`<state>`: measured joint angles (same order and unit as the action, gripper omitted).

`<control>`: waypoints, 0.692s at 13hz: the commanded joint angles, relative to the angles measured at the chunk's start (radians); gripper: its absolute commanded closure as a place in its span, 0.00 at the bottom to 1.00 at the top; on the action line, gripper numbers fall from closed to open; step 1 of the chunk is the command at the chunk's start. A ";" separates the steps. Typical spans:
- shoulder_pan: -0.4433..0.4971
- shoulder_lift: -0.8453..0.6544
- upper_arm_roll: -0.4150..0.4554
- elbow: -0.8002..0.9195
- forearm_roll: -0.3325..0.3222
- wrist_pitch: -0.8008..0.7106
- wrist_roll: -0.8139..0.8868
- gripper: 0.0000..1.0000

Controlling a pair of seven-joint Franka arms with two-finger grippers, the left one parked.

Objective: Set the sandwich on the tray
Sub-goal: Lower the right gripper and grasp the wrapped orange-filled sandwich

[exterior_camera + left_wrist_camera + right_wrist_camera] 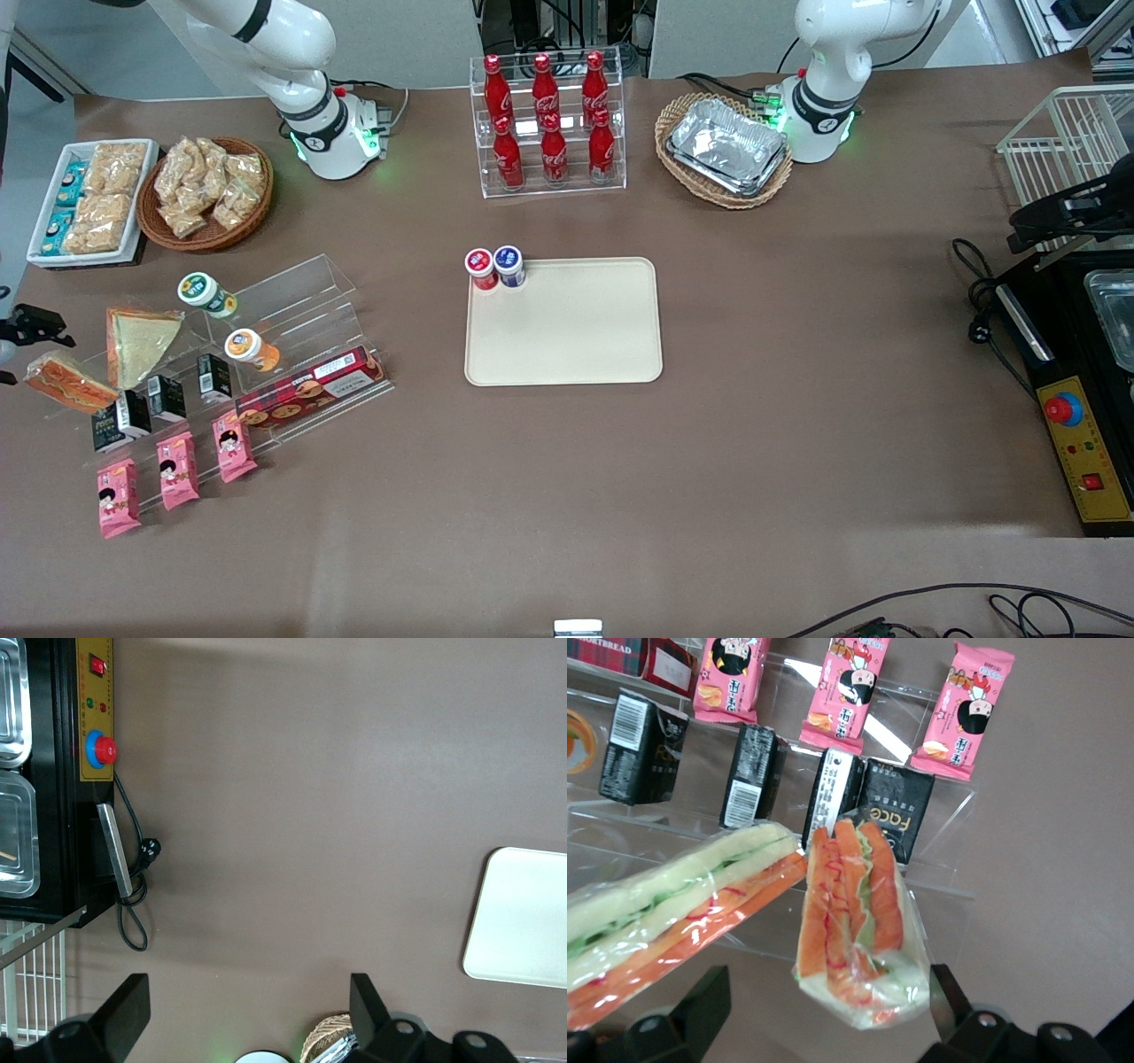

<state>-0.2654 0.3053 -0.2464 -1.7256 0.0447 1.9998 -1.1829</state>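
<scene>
sandwich [855, 921]: wrapped wedge, at the working arm's end of the table, on the clear display stand [292, 301], well apart from the tray [567, 346]
gripper [824, 1010]: fingers spread wide above and short of the wedge, holding nothing
handling: likely light, soft, slippery film; crushes easily
grip: across the flat bread faces, gentle squeeze
readable text: "Face" on black carton [895, 815]; Coca-Cola script on red bottles [549, 120]
</scene>
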 commanded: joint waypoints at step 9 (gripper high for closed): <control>-0.003 0.037 0.003 -0.052 0.044 0.100 -0.078 0.27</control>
<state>-0.2654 0.3462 -0.2437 -1.7675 0.0607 2.0776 -1.2265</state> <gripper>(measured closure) 0.044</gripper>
